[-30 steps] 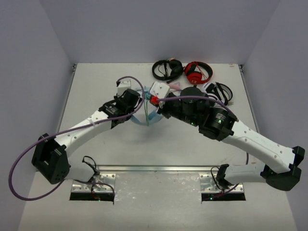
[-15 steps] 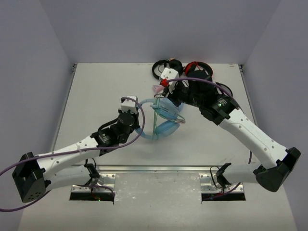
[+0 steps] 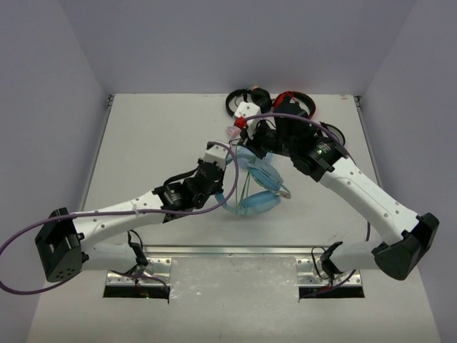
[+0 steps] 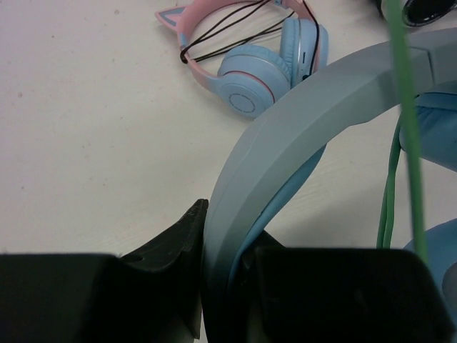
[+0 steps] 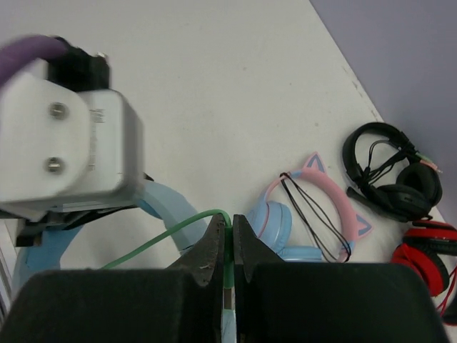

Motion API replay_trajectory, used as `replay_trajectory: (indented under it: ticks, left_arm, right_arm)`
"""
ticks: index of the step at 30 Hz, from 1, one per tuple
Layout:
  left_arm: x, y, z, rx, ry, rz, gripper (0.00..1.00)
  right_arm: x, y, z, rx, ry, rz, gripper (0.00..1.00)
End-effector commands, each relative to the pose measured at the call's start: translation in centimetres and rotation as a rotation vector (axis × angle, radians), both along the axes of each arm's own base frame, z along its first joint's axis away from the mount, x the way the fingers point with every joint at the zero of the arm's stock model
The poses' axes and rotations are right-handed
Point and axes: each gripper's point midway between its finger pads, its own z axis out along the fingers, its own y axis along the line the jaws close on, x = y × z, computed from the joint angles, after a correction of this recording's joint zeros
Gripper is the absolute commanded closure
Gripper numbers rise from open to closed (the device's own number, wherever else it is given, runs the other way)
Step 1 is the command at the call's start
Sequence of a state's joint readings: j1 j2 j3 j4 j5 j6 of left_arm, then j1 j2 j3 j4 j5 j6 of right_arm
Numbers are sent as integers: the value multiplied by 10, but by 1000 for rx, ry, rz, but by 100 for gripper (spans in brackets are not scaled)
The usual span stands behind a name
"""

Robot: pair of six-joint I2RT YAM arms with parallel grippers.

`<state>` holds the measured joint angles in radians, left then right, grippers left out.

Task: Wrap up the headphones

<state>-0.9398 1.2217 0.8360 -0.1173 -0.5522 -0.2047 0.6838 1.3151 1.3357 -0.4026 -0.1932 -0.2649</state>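
Observation:
The light-blue headphones (image 3: 258, 191) hang in the air over mid-table, ear cups toward the near right. My left gripper (image 3: 226, 166) is shut on their wide grey-blue headband (image 4: 285, 136), which runs up between the black jaws of the left gripper (image 4: 225, 250). My right gripper (image 3: 246, 143) hangs just beyond, over the headband's far end. In the right wrist view the right gripper (image 5: 229, 232) is shut on the pale-green cable (image 5: 164, 236), which arcs left past the headband (image 5: 168, 207). The cable (image 4: 407, 107) also hangs taut down the left wrist view.
Pink-and-blue cat-ear headphones (image 3: 232, 132) lie just beyond the grippers, cord wound round their band (image 4: 250, 78). Black headphones (image 3: 246, 100), red headphones (image 3: 296, 103) and a white-and-black pair (image 3: 330, 133) crowd the far right. Walls close three sides.
The left arm has swung right, carrying the headband; the ear cups now hang nearer and to the right. The right gripper has drawn back toward the far side with the cable. Both stayed shut.

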Motion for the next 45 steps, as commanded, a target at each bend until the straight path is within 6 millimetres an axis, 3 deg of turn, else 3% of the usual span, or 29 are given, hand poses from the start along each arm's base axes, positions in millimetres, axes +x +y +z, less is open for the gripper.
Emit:
replay_trajectory:
  ticks: [1,6,9,12,17,18,19,21,22,23,25,27,29,31,34,37,42,43,44,45]
  left_arm:
    - [-17,-17,31,-80,-37,-95,100]
    - [-18,-2,28,-58,-29,-35,100]
    - [-20,-3,27,-74,-31,-50,100]
    - [-17,0,27,-73,-38,-26,100]
    - [-10,-3,51,-187,-56,-87,100]
    - [-8,-4,55,-204,-60,-110,99]
    - [-1,2,59,-219,-62,-112,99]
    - [5,0,70,-261,-49,-149,99]
    - [16,5,65,-249,-28,-126,99]
    - [18,1,74,-249,-19,-162,100]
    - [29,0,64,-220,27,-177,100]
    - [36,-3,71,-256,48,-237,100]
    - [38,-11,73,-298,72,-313,100]
    - [49,-6,78,-301,65,-320,100]
    - [60,-2,79,-305,81,-389,100]
    - [70,4,69,-376,169,-490,100]
    - [110,32,51,-327,195,-433,100]
    - [117,35,30,-291,250,-407,100]
    - [129,37,35,-244,222,-413,100]
    - [142,39,12,-220,277,-391,100]
  right_arm:
    - [53,-21,40,67,-128,-158,99]
    - [71,-62,32,119,-97,-260,99]
    - [73,-75,33,149,-86,-275,99]
    - [74,-80,34,166,-79,-279,99]
    - [73,-84,15,204,-22,-283,99]
    - [73,-84,12,214,-8,-279,93]
    - [71,-81,9,217,9,-262,82]
    - [70,-77,5,235,44,-250,72]
    - [70,-76,6,245,53,-249,64]
    - [70,-77,6,254,58,-258,63]
    - [74,-81,7,279,73,-287,61]
    - [79,-89,3,319,118,-318,59]
    - [82,-94,-6,351,169,-343,59]
    - [87,-107,-19,360,208,-387,58]
    - [93,-125,-40,371,293,-472,47]
    - [98,-144,-64,402,403,-576,37]
    - [93,-169,-84,464,504,-688,34]
    - [89,-169,-82,471,503,-689,33]
    - [84,-169,-75,482,492,-683,32]
    - [77,-169,-76,479,505,-688,32]
